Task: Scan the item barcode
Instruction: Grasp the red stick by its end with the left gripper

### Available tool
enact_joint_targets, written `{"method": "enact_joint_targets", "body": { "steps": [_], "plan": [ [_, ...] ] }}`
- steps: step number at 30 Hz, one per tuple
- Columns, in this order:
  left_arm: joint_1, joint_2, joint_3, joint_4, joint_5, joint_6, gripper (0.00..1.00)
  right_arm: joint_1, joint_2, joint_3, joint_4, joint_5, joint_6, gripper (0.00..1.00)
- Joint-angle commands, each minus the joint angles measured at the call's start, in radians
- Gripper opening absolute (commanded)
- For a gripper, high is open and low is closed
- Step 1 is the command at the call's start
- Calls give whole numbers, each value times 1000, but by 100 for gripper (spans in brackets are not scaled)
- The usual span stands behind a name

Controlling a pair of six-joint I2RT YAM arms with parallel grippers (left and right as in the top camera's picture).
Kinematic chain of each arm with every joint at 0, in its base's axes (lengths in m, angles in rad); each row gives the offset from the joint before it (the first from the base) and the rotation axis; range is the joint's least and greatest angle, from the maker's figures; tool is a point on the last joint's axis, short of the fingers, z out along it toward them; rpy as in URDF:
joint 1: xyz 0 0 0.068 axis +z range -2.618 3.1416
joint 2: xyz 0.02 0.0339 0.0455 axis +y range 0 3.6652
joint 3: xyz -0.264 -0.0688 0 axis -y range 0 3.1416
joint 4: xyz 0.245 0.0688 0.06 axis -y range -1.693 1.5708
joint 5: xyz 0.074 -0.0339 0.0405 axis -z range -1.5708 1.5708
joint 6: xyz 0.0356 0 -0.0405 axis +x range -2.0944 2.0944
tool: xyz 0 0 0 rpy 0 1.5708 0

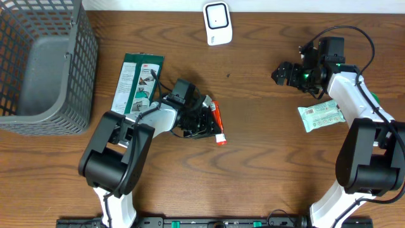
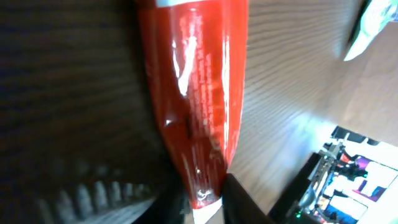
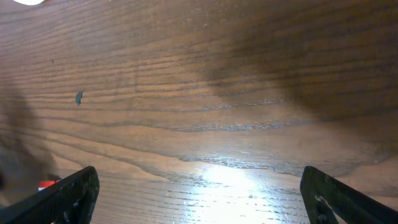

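At table centre, left gripper [image 1: 201, 121] jaws are around the red plastic tube with white cap [image 1: 217, 120], which lies on the wooden table [image 1: 266, 164]. Right gripper [image 1: 282, 73] jaws are spread wide above the wood.

Overhead straight down on table [image 1: 266, 126], wrist views low, close, left shares red tube [image 1: 217, 121] [image 2: 199, 93]

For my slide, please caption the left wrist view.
Red tube, its end between the left jaws, on the wooden table.
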Motion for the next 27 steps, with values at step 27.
{"method": "enact_joint_targets", "body": {
  "steps": [27],
  "plan": [
    [-100, 146, -67, 108, -485, -327, 54, 3, -19, 15, -1, 3, 6, 99]
  ]
}}
